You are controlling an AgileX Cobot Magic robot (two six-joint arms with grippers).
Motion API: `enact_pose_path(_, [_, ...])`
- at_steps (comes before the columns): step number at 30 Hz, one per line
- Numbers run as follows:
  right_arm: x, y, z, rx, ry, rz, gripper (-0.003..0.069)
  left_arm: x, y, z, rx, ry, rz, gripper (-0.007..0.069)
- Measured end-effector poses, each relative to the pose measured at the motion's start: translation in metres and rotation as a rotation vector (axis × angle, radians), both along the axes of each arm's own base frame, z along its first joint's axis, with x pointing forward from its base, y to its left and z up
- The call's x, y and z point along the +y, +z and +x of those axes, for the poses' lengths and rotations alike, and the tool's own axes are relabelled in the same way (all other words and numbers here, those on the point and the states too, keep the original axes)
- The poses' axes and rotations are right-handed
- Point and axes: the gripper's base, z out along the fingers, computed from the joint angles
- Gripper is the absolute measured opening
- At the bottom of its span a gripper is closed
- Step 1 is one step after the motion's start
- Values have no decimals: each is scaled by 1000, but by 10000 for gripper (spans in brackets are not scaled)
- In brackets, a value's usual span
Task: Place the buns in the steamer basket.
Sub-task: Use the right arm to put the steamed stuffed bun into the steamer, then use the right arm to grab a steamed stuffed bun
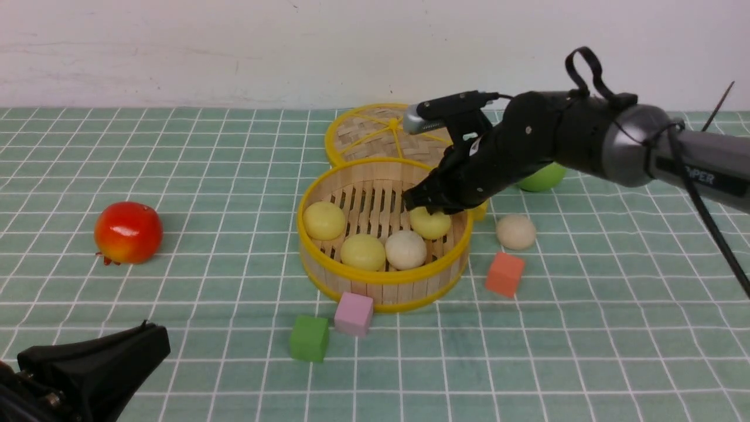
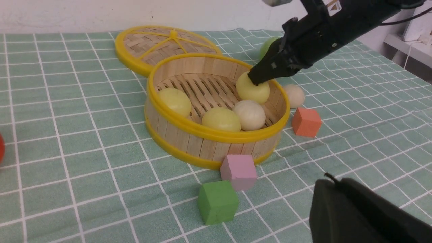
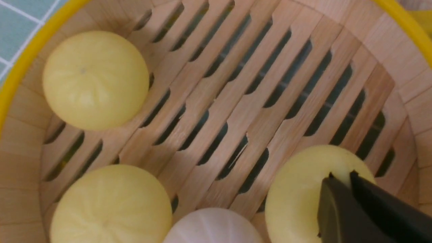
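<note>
Four of the five buns sit inside the steamer basket [image 1: 384,280]: the left yellow bun [image 1: 324,220] by the left wall, the front yellow bun [image 1: 362,252] near the front rim, the white bun [image 1: 405,249] touching it, and the right yellow bun [image 1: 432,225] against the right wall; the beige bun [image 1: 516,231] lies out on the desk [image 1: 205,176], to the right of the basket and just behind the orange cube [image 1: 504,274]; so I judge the job mostly done, with that one bun to fetch.

My right fingers [image 3: 378,206] are together, only a hairline showing between the tips, and the tips press on top of the right yellow bun, down inside the basket; the bun looks to rest on the slats by the wall, though from these angles I cannot tell whether I pinch a bit of its skin or merely touch it; if I do hold it, letting go is the step in hand.

My left fingers [image 1: 117,351] are held high at the near left of the desk, well apart from the basket; they look closed to a wedge and hold nothing.
</note>
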Motion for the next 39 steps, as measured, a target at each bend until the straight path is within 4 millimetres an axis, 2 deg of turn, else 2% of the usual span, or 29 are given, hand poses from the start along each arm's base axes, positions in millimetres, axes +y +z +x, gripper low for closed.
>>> enact_pose_path(5, [1,-12,5,-11,0,-18,16,0,0,0,0,0,0,15])
enact_pose_path(10, [1,-16,7,-16,-2,-19,51,0,0,0,0,0,0,19])
enact_pose_path(12, [1,-16,7,-15,-4,-16,123,0,0,0,0,0,0,20])
enact_pose_path(13, [1,-16,7,-15,-4,-16,123,0,0,0,0,0,0,20])
enact_pose_path(15, [1,-12,6,0,-25,3,225,0,0,0,0,0,0,20])
enact_pose_path(17, [-1,3,1,6,-39,22,332,0,0,0,0,0,0,21])
enact_pose_path(18, [-1,5,0,5,-40,24,351,0,0,0,0,0,0,21])
enact_pose_path(19, [-2,17,-3,-5,-39,26,405,0,0,0,0,0,0,22])
enact_pose_path(20, [-3,25,-5,-14,-38,28,421,0,0,0,0,0,0,22])
enact_pose_path(21, [-7,43,-11,-44,-29,17,472,0,0,0,0,0,0,22])
enact_pose_path(23, [-13,66,-19,-87,-10,-30,520,0,0,0,0,0,0,25])
enact_pose_path(25, [-23,81,-25,-104,-5,-102,538,0,0,0,1,0,0,28])
enact_pose_path(28, [-45,80,-26,-48,-62,-211,530,0,0,0,1,0,0,31])
enact_pose_path(30, [-63,67,-20,25,-135,-257,507,0,0,0,2,-1,1,36])
enact_pose_path(31, [-65,65,-20,39,-142,-263,503,0,0,0,2,-1,1,36])
enact_pose_path(32, [-77,47,-13,100,-192,-282,470,0,0,0,2,-1,1,38])
enact_pose_path(33, [-78,45,-12,106,-195,-283,465,0,0,0,2,-1,1,39])
enact_pose_path(34, [-83,30,-6,140,-212,-286,434,0,0,0,2,-1,1,39])
enact_pose_path(37, [-84,8,5,157,-235,-238,365,0,0,0,3,-1,1,39])
enact_pose_path(39, [-82,1,10,141,-243,-200,327,0,0,0,3,-1,1,41])
